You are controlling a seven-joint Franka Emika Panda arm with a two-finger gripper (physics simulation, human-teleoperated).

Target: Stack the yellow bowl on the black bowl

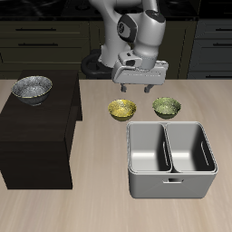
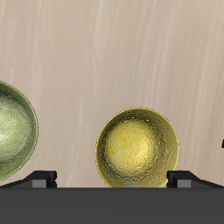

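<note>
Exterior view, olive bowl [image 1: 166,107] beside yellow bowl [image 1: 122,110]

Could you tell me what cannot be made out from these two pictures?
- The olive-green bowl: partly cut off by the wrist view's edge.
- The black bowl: outside the wrist view altogether.
- The yellow bowl: its rim is slightly hidden by the hand's dark body in the wrist view.
</note>
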